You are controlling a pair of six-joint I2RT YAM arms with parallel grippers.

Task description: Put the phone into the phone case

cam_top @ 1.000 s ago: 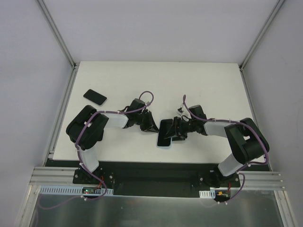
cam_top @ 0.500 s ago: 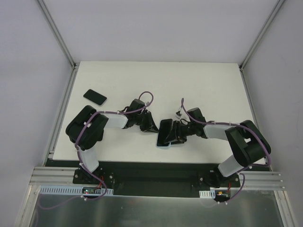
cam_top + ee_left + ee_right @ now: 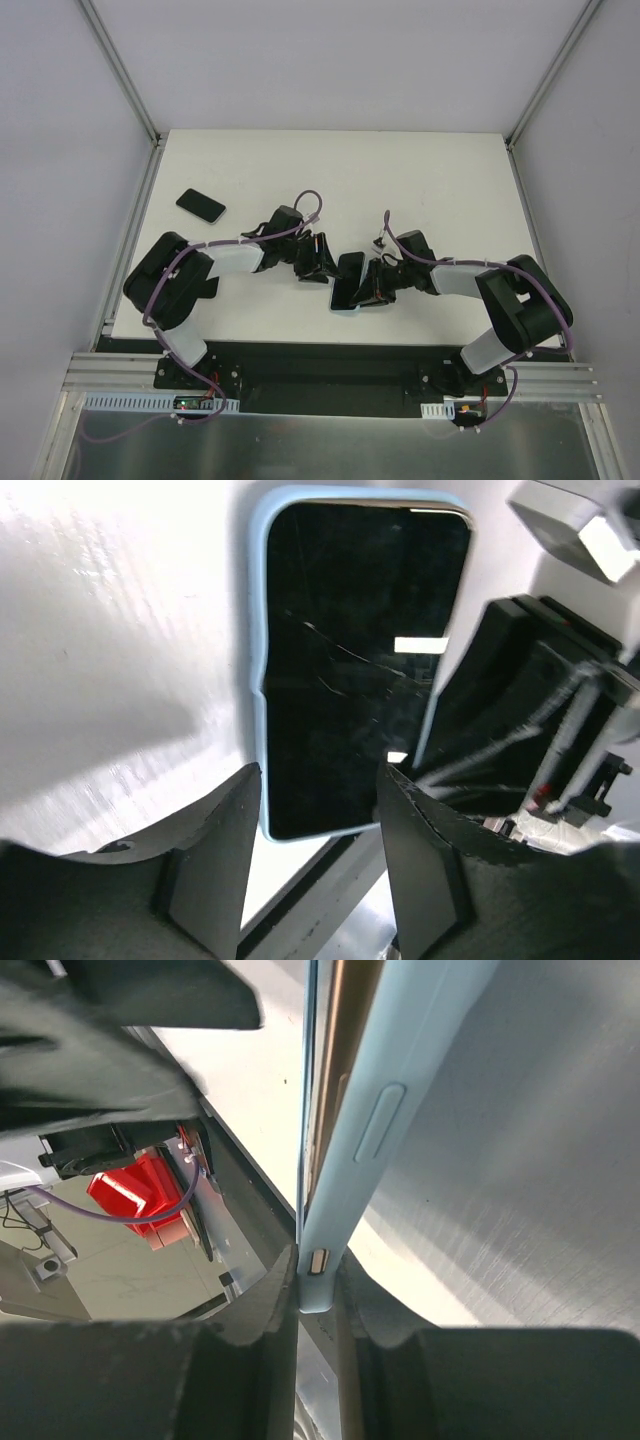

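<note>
Pale grey walls and aluminium rails around a white counter (image 3: pixel 430 180), seen from above. Shows two black arms reaching inward from the near edge and meeting a little short of the counter's middle. Finds the phone (image 3: pixel 360 680) there, dark glass up, lying inside the light-blue phone case (image 3: pixel 257 610), close to the near edge and about midway between the left and right edges. Lies with its long axis running from near edge toward far edge, slightly tilted.

Shows the right pincer (image 3: pixel 315 1305) clamped on the phone case along its right long side, toward the near end, fingers pinching the blue rim edge-on. Reveals, from that wrist view, a thin gap between phone and rim; probably not fully seated on that side.

Shows the left pincer (image 3: pixel 320 855) with fingers apart and gripping nothing, poised at the phone's left long side, about halfway along, both fingers on that side. Notes a slight kink in the blue rim along the left long side, the side facing the left arm.

Judges the left arm the free one for pressing down, just beside the phone, with the phone's left long side next to its spread fingers.

Leaves a small dark slab (image 3: pixel 201 205) well apart, by the left edge toward the far corner.
</note>
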